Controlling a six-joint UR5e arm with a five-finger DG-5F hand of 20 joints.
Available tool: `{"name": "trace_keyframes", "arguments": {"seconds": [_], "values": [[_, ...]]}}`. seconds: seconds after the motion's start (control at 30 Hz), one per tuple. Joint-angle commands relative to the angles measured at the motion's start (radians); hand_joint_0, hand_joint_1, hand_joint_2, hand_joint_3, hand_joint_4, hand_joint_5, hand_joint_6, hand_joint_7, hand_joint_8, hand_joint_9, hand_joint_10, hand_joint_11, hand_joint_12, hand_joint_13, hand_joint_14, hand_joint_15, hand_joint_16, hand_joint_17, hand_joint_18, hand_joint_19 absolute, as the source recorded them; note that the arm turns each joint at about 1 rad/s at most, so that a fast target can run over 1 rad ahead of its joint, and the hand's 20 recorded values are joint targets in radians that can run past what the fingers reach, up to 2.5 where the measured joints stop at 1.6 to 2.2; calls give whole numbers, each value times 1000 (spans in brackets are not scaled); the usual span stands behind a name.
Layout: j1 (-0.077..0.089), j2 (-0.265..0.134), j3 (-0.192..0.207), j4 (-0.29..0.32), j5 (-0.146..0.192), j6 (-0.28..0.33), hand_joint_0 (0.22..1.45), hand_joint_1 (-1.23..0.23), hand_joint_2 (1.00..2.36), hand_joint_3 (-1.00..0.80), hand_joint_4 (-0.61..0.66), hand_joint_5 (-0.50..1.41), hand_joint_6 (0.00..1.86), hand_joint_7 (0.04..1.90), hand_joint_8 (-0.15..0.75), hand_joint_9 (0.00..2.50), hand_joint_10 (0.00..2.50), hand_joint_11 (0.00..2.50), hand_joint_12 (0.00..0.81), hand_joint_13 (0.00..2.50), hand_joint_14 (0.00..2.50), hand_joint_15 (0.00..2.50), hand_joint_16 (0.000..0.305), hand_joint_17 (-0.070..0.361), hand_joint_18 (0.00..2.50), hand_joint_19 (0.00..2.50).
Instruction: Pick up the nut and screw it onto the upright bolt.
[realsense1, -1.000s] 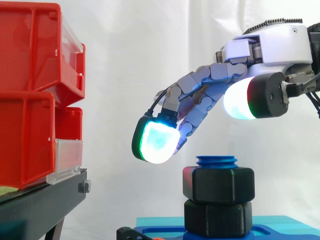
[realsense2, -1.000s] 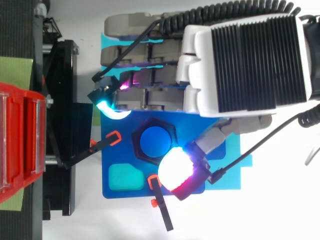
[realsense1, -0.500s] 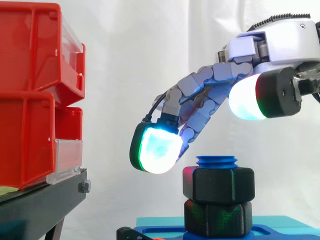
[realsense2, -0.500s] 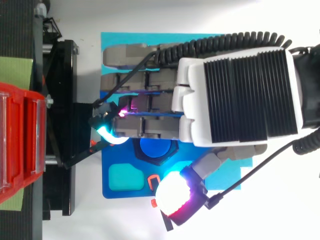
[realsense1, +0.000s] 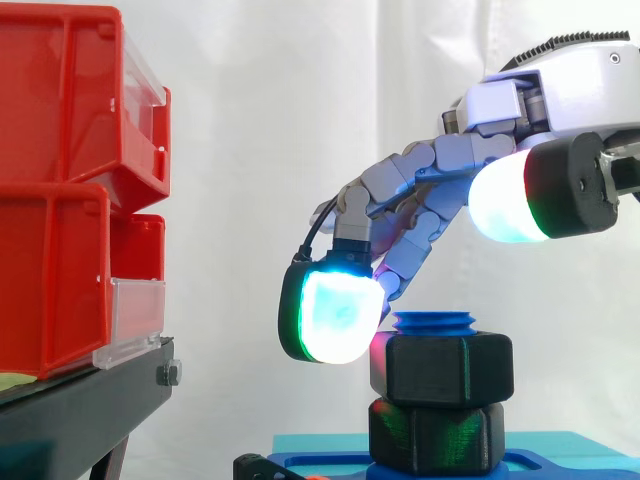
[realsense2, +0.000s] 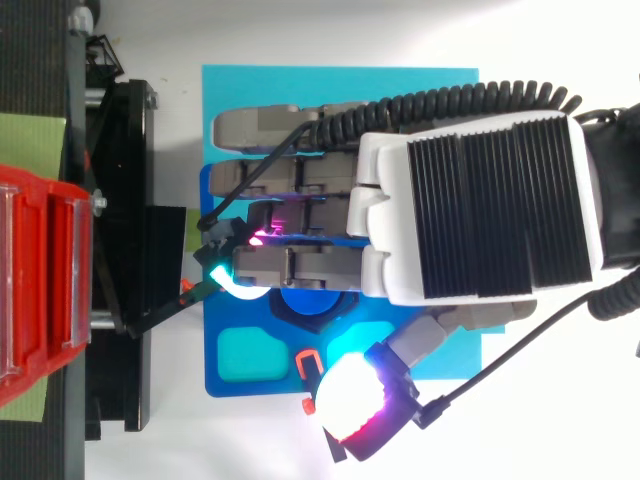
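Observation:
A black nut sits on the upright blue bolt, above a second black nut at the bolt's foot on the blue base plate. My hand hovers over the bolt with its fingers bent down. One glowing cyan-green fingertip hangs beside the upper nut's left face, close to or touching it. The white-glowing thumb pad stays high to the right, clear of the nut. From above, my hand covers most of the plate, and the bolt top peeks out below the fingers. Nothing is held.
Stacked red bins on a black stand rise at the left, a short gap from the fingertips. On the plate lie a cyan pocket and orange clips. A white curtain hangs behind.
The hand has shifted sideways across the plate until its fingers lie over the bolt. The lit fingertip has dropped and moved right to the upper nut's left face. The thumb stayed at about the same height.

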Motion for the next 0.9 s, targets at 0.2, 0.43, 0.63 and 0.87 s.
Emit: {"name": "trace_keyframes", "arguments": {"seconds": [0.2, 0.43, 0.63, 0.87], "values": [[-6, 0, 0, -8, -2, -2, 481, -107, 1000, -500, 126, 11, 505, 1088, 229, 795, 0, 0, 294, 436, 0, 0, 32, 72, 31, 0], [-13, 0, 0, -8, -6, -2, 488, -120, 1000, -500, 115, 34, 504, 1190, 237, 869, 0, 0, 281, 495, 0, 0, 30, 67, 99, 0], [-23, 0, 0, -10, -17, -3, 505, -174, 1000, -500, 182, 80, 503, 1288, 223, 1128, 0, 0, 225, 679, 0, 0, 22, 49, 313, 0], [-36, 0, 0, -13, -29, -9, 511, -203, 1000, -500, 151, 100, 503, 1340, 214, 1348, 0, 0, 182, 833, 0, 0, 13, 29, 471, 0]]}}
